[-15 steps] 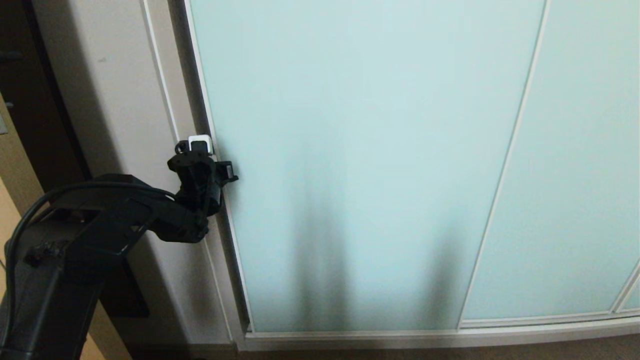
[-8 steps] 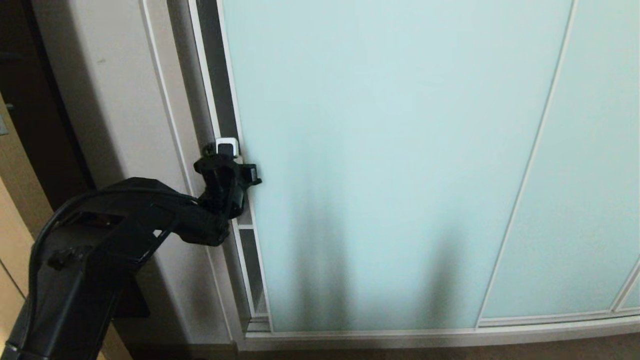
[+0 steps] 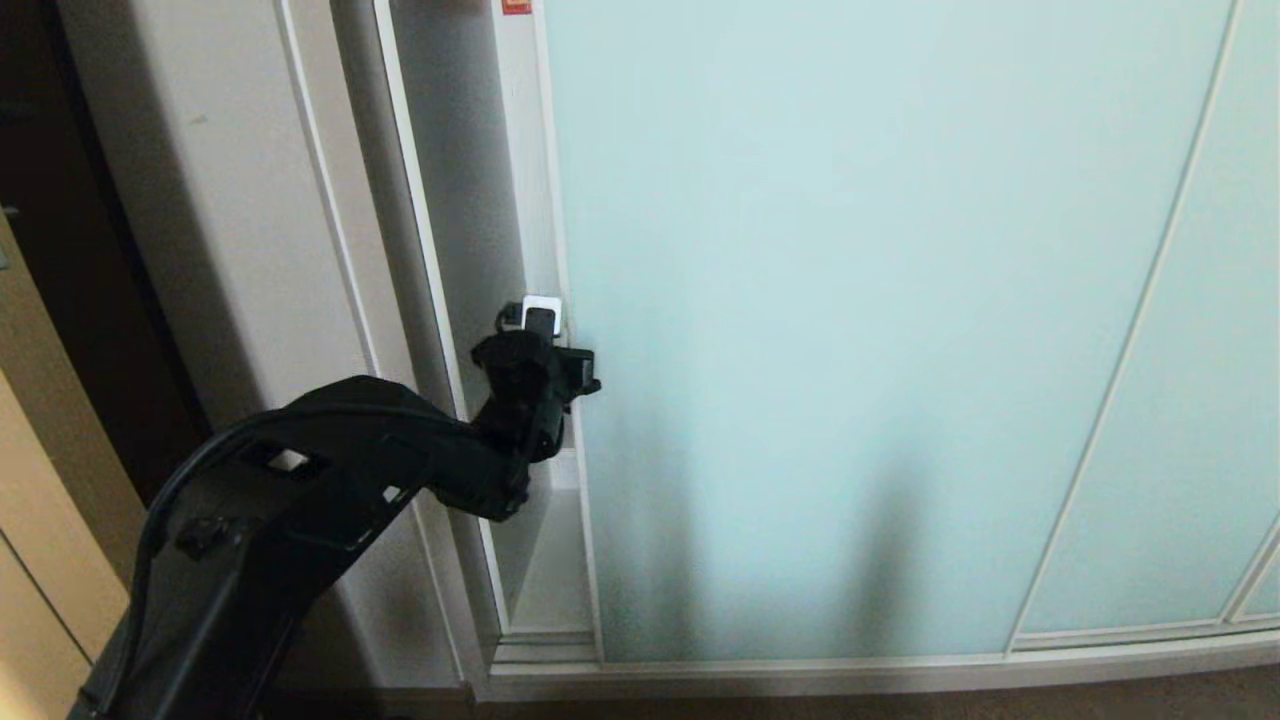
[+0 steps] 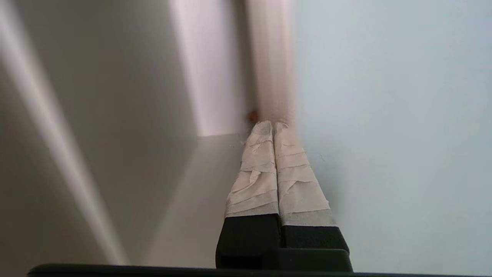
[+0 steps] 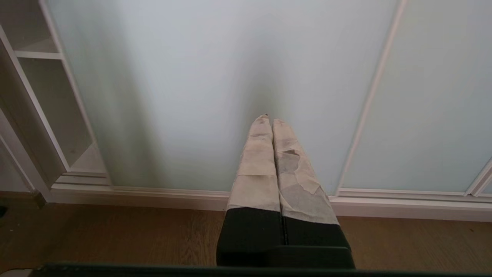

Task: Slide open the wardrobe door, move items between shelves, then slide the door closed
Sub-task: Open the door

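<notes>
The sliding wardrobe door (image 3: 850, 330), pale aqua frosted glass in a slim pale frame, stands partly slid to the right. My left gripper (image 3: 541, 318) is shut and empty, lying against the door's left edge. In the left wrist view its taped fingers (image 4: 261, 173) lie together alongside the door (image 4: 384, 115). The gap shows white shelves (image 3: 563, 468), bare where visible. The items are out of view. My right gripper (image 5: 269, 117) is shut and empty, low before the door (image 5: 215, 77), outside the head view.
A white-grey side wall panel (image 3: 200, 200) borders the opening on the left, with a dark gap (image 3: 60, 250) beyond it. A second glass panel (image 3: 1230, 350) lies to the right. The floor track (image 5: 153, 191) runs along the wood floor (image 5: 115, 238).
The door has slid to the right, from closed to a hand-wide gap showing the shelves. My left gripper moved right with the door's edge, staying shut.
</notes>
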Tool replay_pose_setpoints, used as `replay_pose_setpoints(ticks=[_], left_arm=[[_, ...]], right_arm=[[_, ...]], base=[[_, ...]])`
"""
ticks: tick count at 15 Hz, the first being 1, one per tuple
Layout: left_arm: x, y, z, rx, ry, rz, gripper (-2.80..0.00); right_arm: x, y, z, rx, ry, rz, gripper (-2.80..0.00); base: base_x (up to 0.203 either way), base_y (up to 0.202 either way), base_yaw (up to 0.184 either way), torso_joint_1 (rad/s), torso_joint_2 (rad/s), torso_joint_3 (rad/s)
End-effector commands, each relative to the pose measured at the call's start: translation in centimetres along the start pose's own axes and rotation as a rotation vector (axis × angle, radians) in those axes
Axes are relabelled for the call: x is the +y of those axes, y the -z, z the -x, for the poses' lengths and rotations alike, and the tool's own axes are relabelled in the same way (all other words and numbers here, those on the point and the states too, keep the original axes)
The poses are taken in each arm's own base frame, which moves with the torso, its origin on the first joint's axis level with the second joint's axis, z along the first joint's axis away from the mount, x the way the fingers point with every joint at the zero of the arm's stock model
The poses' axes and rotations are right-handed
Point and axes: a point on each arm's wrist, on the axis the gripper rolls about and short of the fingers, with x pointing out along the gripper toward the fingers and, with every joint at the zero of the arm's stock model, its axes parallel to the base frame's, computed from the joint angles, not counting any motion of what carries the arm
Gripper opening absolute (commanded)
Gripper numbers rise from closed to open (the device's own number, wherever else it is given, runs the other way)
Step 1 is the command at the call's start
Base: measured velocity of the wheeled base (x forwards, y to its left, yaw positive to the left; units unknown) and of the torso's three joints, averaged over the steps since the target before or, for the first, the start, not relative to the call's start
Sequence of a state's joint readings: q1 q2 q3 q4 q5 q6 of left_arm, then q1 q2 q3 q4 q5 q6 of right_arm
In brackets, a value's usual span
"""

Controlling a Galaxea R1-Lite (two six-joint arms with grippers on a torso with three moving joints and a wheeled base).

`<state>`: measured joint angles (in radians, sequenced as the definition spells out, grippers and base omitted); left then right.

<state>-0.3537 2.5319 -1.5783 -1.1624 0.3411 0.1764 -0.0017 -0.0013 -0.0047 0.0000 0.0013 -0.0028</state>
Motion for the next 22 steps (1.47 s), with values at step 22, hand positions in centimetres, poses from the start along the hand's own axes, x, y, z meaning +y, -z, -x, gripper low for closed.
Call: replay_pose_setpoints(ticks=[22], left_arm=[[13.8, -23.8, 15.0, -0.294, -0.216, 0.040, -2.80]], right_arm=[[0.0, 0.0, 0.0, 0.001, 0.000, 0.000, -2.80]], base=[[0.000, 0.000, 0.000, 0.000, 0.00, 0.000]])
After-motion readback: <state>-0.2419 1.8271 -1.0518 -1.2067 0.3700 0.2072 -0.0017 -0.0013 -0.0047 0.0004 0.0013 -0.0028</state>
